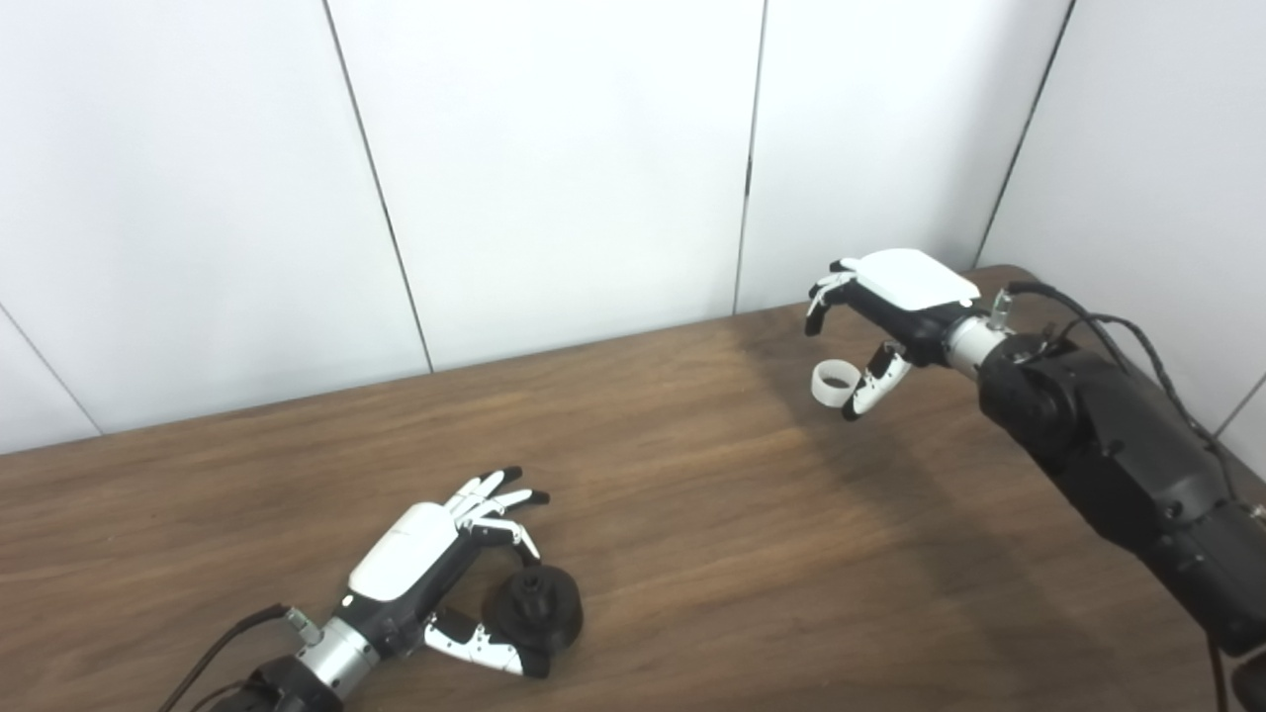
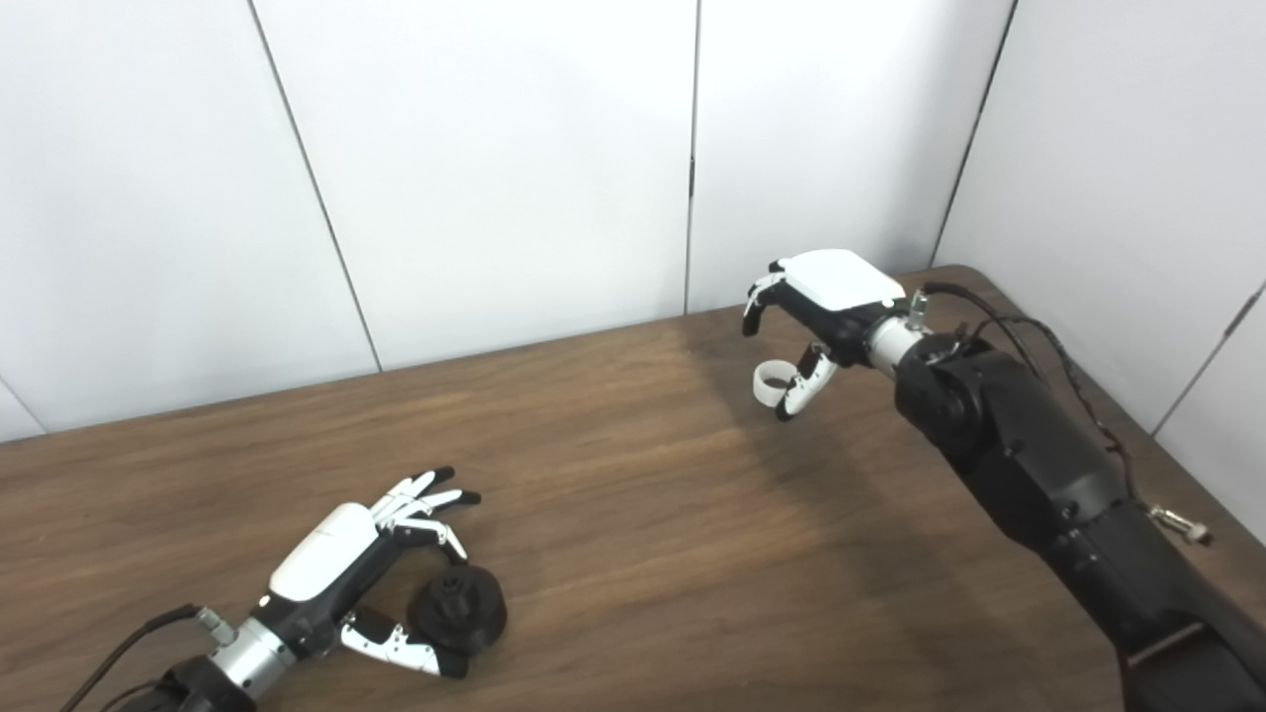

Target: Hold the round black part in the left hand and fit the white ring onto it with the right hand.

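The round black part lies on the wooden table at the near left. My left hand holds it, with the bent index finger at its far side and the thumb lying along its near side. The white ring stands on the table at the far right. My right hand hovers over the ring, open; its thumb tip is right against the ring's right side, while its fingers curl above the ring, clear of it.
White wall panels rise just behind the table's far edge and along its right side. The right forearm with its cables crosses the table's right part. Bare wood lies between the two hands.
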Robot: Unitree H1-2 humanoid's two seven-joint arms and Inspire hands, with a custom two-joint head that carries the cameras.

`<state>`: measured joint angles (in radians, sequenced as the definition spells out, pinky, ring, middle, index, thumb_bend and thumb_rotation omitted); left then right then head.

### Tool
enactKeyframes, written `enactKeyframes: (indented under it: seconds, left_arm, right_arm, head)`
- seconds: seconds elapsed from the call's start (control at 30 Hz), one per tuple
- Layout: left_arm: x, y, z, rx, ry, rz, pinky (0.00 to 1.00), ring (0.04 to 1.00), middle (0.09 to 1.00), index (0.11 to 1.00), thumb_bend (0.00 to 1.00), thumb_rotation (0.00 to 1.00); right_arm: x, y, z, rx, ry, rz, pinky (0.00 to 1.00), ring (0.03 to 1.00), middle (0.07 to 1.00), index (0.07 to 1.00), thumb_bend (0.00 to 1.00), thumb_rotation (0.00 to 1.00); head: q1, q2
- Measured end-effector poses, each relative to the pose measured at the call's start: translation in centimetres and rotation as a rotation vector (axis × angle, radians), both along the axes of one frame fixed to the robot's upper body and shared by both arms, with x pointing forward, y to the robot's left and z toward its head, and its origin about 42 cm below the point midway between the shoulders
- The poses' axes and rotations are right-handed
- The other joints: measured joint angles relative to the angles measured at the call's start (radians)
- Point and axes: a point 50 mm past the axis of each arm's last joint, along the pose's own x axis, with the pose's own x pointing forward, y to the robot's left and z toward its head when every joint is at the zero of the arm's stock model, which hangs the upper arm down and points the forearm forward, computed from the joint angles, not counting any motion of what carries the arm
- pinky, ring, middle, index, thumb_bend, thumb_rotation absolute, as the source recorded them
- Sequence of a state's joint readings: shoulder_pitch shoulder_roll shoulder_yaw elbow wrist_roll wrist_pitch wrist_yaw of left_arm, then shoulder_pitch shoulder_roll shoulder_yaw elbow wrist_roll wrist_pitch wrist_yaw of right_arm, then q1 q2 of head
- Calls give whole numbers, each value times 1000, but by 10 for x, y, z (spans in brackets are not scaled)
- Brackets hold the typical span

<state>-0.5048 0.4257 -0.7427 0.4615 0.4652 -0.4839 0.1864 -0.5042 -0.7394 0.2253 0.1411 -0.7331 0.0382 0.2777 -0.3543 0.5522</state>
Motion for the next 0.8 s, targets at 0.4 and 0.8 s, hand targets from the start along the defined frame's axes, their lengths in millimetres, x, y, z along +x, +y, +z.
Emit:
enactKeyframes:
  seconds: [0.4, 0.8]
  left_arm:
    - [-1, 3, 0, -7, 13, 1, 1000, 1000, 892, 479, 525, 61]
    - [-2, 3, 1, -10, 13, -5, 1000, 1000, 884, 479, 525, 62]
  right_arm:
    - [12, -3, -10, -75, 36, 6, 915, 959, 862, 662, 894, 144]
    - [21, 1, -11, -82, 45, -2, 929, 962, 867, 688, 858, 188]
  head:
    - [-6, -12]
    - [-12, -14]
